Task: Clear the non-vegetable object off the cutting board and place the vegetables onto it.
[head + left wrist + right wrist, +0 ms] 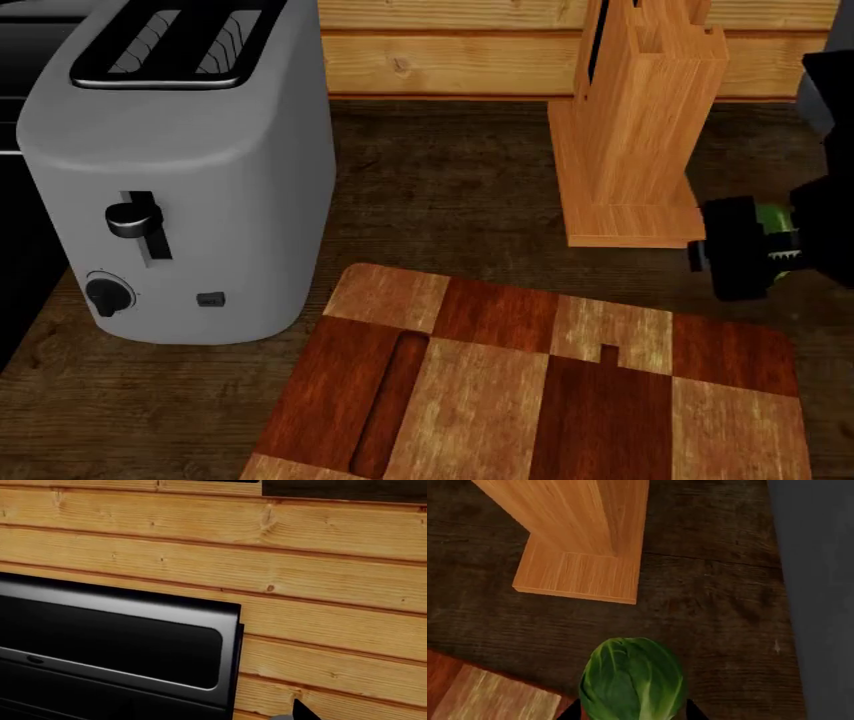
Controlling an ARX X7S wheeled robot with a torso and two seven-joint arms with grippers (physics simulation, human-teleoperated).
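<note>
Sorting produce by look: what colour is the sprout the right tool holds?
Green, with pale leaf veins: the Brussels sprout, clearest in the right wrist view.

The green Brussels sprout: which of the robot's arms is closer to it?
The right. Its right gripper has the Brussels sprout between its fingers, beside the knife block. The left gripper is out of the head view; its camera shows only a wooden wall and a black appliance.

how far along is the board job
Done, apparently: the board shows no meat scrap on its visible part. In hand: the right tool holds the sprout beside the knife block, near the board's far right corner, not yet over it. Left: set the sprout down, then the onion, which is out of view. The left tool isn't clearly in view.
</note>
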